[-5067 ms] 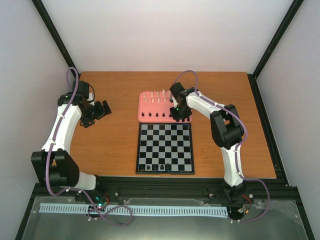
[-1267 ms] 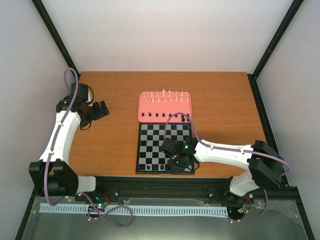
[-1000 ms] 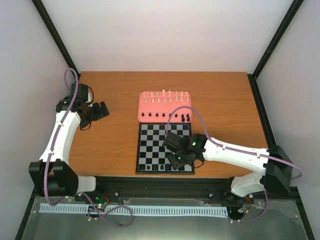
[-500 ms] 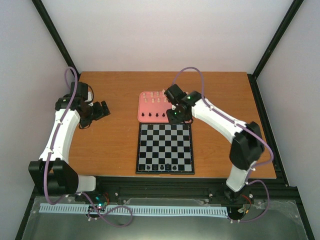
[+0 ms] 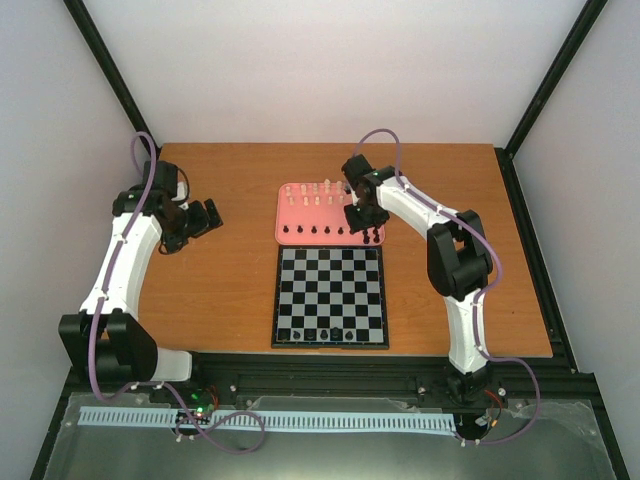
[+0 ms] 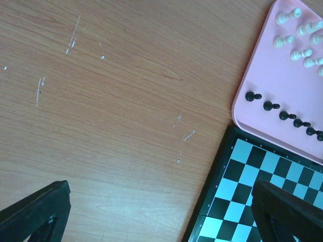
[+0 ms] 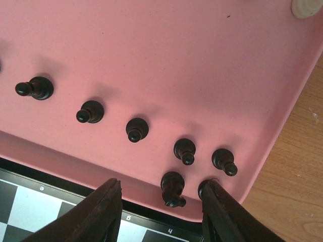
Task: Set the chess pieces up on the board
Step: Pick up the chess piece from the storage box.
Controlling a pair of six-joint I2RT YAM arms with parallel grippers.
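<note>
Our right gripper (image 7: pixel 160 187) has its jaws parted, straddling an untouched small black chessman (image 7: pixel 172 187), upright, long axis vertical, at the pink rounded plastic tray's (image 7: pixel 151 60) near right corner. The glossy black-and-grey chessboard (image 5: pixel 330 297) borders that edge. Our left gripper (image 6: pixel 159 189) gapes over the brown wooden bench (image 6: pixel 111 116).

A brown wooden table (image 5: pixel 230 290), its left part marked by a few pale scratches, carries two things. A chessboard (image 5: pixel 330 285) lies flat near the middle of the near edge. A pink tray (image 5: pixel 315 215) lies just beyond it, against its far edge.
</note>
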